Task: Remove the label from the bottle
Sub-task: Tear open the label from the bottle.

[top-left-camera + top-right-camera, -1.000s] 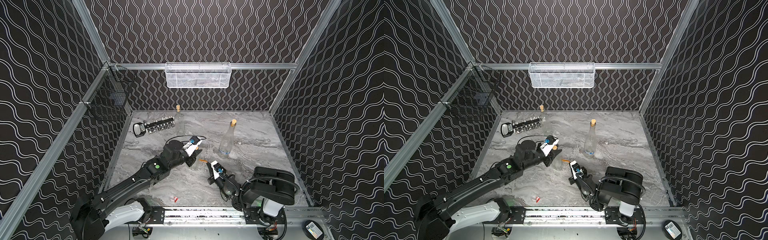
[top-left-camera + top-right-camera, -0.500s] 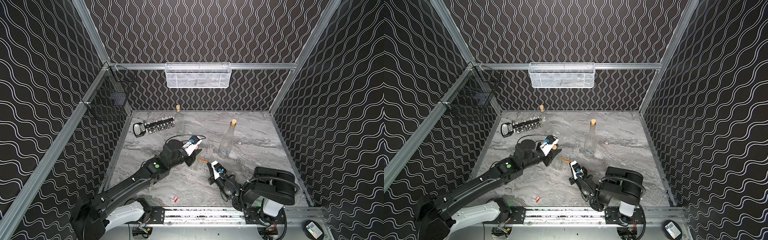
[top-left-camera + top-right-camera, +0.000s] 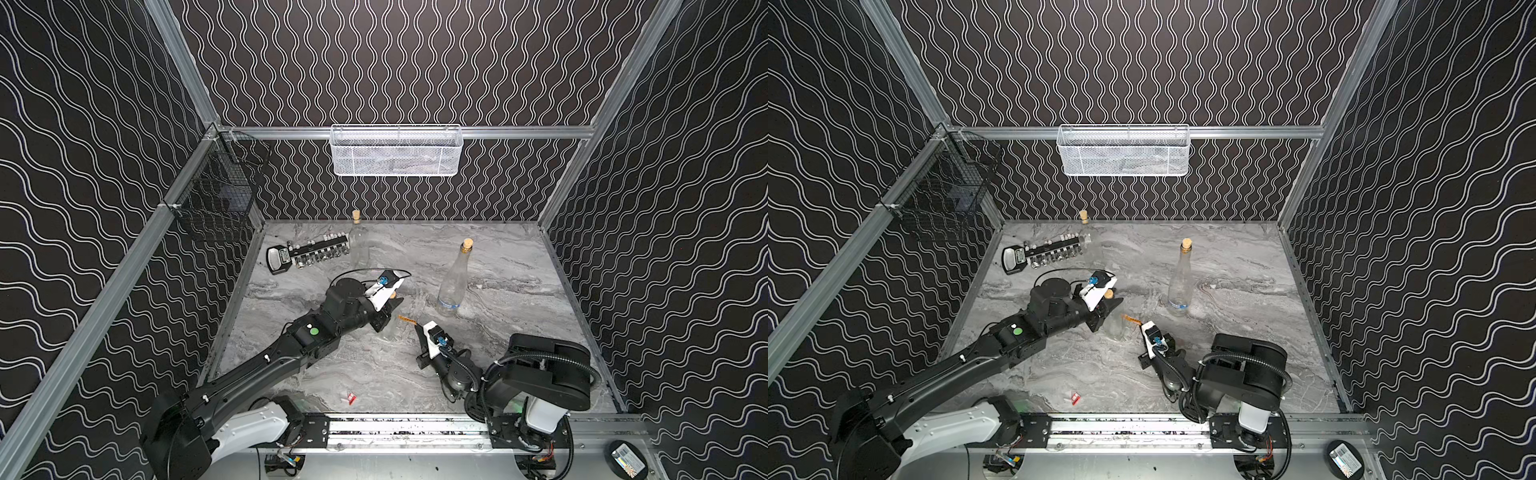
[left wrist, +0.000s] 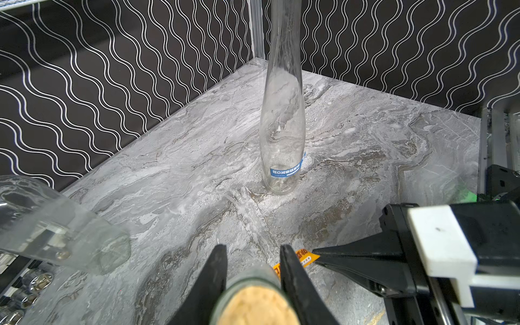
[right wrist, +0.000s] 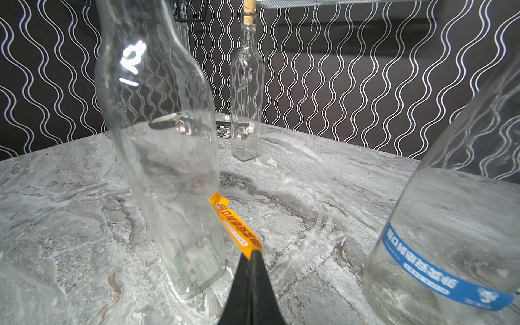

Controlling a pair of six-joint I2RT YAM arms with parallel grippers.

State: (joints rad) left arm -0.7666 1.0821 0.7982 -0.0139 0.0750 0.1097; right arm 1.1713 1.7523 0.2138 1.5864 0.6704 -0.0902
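A clear glass bottle (image 3: 390,326) (image 3: 1115,328) stands upright mid-table. My left gripper (image 3: 392,301) (image 3: 1111,301) is shut on its corked neck (image 4: 254,304), one black finger on each side. An orange label (image 5: 236,225) (image 4: 305,257) (image 3: 407,319) (image 3: 1131,319) runs as a strip from the bottle's side (image 5: 163,168) to my right gripper (image 5: 254,253) (image 3: 417,328) (image 3: 1142,326), which is shut on its free end. The strip's far end lies at the bottle's edge; I cannot tell if it still sticks there.
A tall bottle with a blue label (image 3: 453,282) (image 5: 450,225) stands just right of the work. A square corked bottle (image 3: 358,245) and a socket rail (image 3: 307,253) sit at the back left. A red scrap (image 3: 351,398) lies near the front rail.
Both grippers and the bottle have barely moved. The grips on the neck and on the label are unchanged.
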